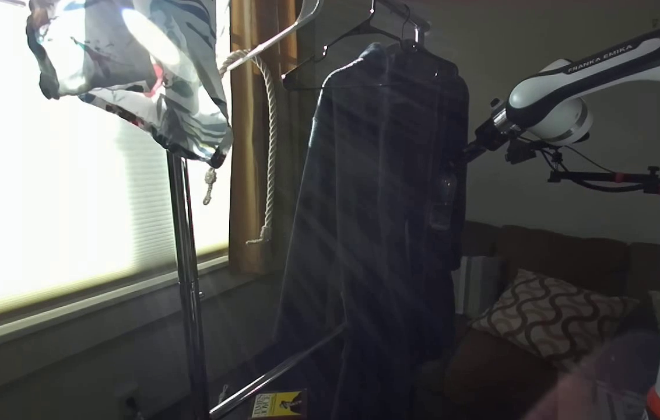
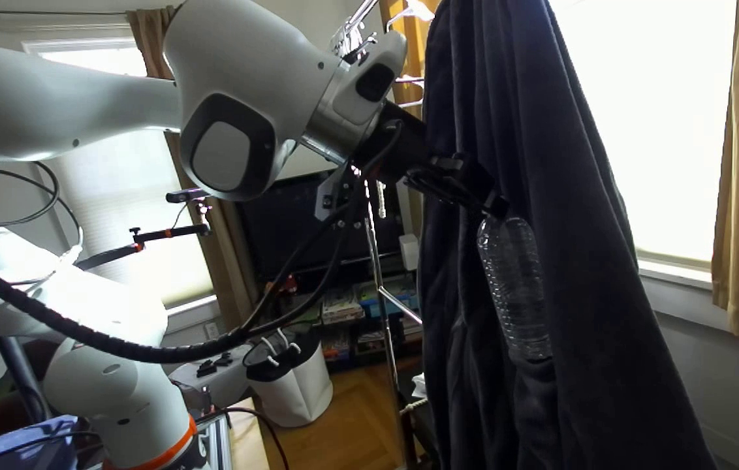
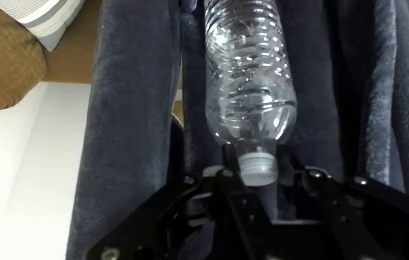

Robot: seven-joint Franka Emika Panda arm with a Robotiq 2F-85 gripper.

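Pinching with narrow-set fingers (image 3: 231, 159) at the neck of a clear plastic bottle (image 3: 249, 83), from the left and from the right, with the white cap (image 3: 258, 169) showing between. Slanting the gripper (image 2: 500, 205) down to the bottle's top from the left, in an exterior view. Holding the bottle nearly upright with a slight lean, top to the left, in front of a dark plush bathrobe (image 2: 598, 281). Placing its base at the edge of a seeming pocket (image 2: 534, 385), with the depth inside, if any, being impossible to tell. Having for surroundings black hangers (image 1: 368, 27) above the bathrobe, a chrome rack post (image 1: 184, 233) near on the left and a patterned pillow (image 1: 551, 309) far on the right.

Probably guiding the bottle by its neck at the pocket mouth, with the direction, inward or outward, being unclear from this moment. Calling, in all likelihood, for a steady grip and a straight slide along the bottle's own length, without snagging the pocket edge or crushing the thin plastic; calling for loosening the fingers only upon finding firm support under the base.
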